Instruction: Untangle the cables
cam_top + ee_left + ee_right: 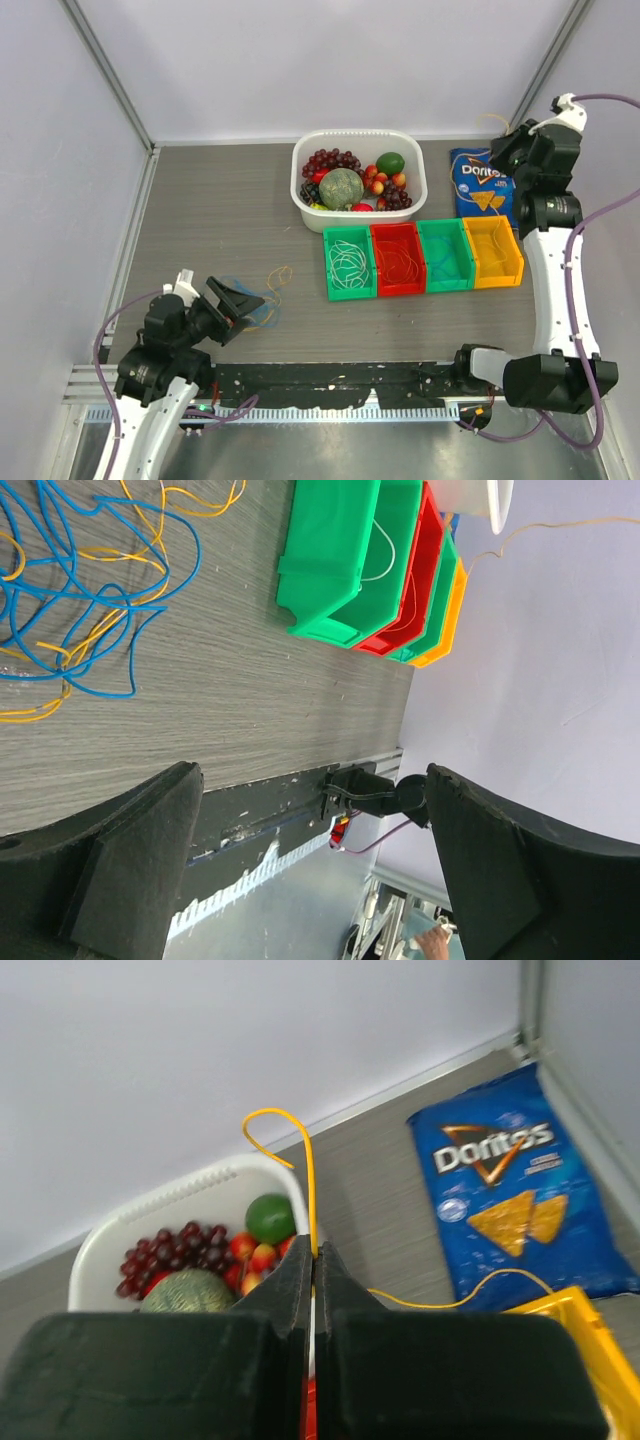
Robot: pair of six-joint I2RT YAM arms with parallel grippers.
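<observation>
Right pincer (313, 1255) is clamped on a yellow cable (311, 1185) high in the overhead view's upper right, so I'd lower it slowly over the yellow bin (497, 281) before letting go; left pincer (310, 780) hangs wide apart by the blue-and-yellow tangle (70, 590) at lower left.

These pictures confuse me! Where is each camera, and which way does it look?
Top: above, behind the arms, looking down on the table; both arms, left claw, right claw show.
Left wrist: low, facing across the table past cables to bins; open left claw shows.
Right wrist: high, looking down at fruit basket and chips bag; shut right claw pinches a yellow cable.
Shared: chips bag, in top and right wrist.
</observation>
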